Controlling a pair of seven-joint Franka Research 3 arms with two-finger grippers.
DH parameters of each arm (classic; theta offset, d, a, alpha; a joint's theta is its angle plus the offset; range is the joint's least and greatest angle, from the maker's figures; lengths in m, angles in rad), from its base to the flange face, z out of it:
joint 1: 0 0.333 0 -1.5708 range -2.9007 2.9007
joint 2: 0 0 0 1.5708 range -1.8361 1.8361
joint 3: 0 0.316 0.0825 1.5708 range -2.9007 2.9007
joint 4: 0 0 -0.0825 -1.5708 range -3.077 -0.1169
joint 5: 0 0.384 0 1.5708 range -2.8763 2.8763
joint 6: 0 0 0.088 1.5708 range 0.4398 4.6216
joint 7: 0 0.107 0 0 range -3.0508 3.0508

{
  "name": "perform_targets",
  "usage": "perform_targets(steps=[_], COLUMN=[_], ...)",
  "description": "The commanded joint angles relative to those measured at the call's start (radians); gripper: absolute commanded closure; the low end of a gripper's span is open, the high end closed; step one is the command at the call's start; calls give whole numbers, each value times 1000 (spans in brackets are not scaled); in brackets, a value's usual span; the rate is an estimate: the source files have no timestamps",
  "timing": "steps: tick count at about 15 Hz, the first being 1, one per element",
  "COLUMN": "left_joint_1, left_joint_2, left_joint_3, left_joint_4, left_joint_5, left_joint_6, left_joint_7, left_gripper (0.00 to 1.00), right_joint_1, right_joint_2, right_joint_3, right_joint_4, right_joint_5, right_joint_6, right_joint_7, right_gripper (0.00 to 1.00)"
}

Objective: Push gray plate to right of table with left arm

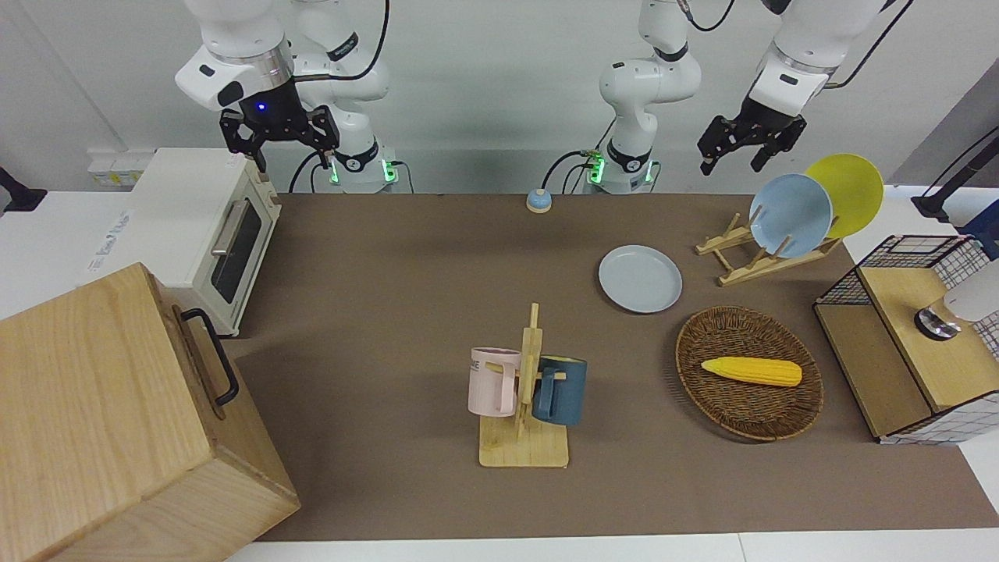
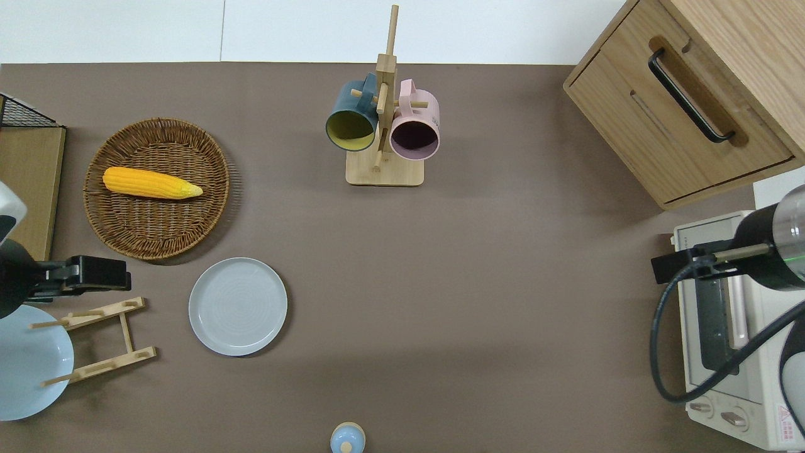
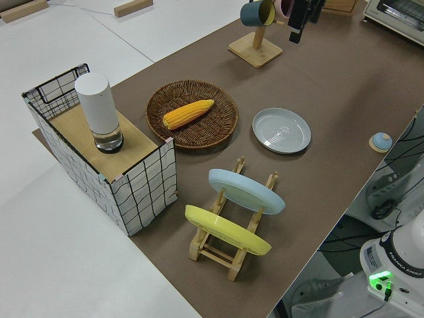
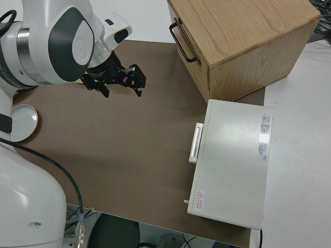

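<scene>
The gray plate (image 1: 640, 279) lies flat on the brown table (image 1: 390, 273), between the wicker basket and the robots. It also shows in the overhead view (image 2: 238, 306), the left side view (image 3: 281, 130) and the right side view (image 4: 20, 121). My left gripper (image 1: 734, 162) is open and empty, up in the air. From overhead, the left gripper (image 2: 122, 280) is over the gap between the basket and the dish rack, apart from the plate and toward the left arm's end of the table. My right gripper (image 1: 277, 139) is open and parked.
A wooden dish rack (image 1: 749, 261) holds a bluer plate (image 1: 790, 215) and a yellow plate (image 1: 847, 191). The wicker basket (image 1: 749, 414) holds a corn cob (image 1: 751, 371). A mug tree (image 1: 527, 390), a small blue knob (image 1: 538, 200), a toaster oven (image 1: 211, 234), a wooden cabinet (image 1: 117, 421) and a wire crate (image 1: 913, 336) also stand here.
</scene>
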Motion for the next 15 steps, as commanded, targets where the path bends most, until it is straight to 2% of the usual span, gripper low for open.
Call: perform_targets(steps=[1, 15], left_joint_1=[2, 4], left_joint_2=[8, -32], left_joint_3=[-5, 1], left_joint_4=[26, -15], left_joint_5=[21, 21], left_joint_6=[-26, -29], left_joint_7=[-17, -14], left_gripper=[0, 0], right_joint_1=[-8, -8], right_joint_2=[-10, -10], right_joint_3=[5, 5], right_joint_4=[-4, -4], right_joint_5=[-1, -1], right_joint_6=[-12, -12], right_joint_7=[-8, -8], right_gripper=[5, 5])
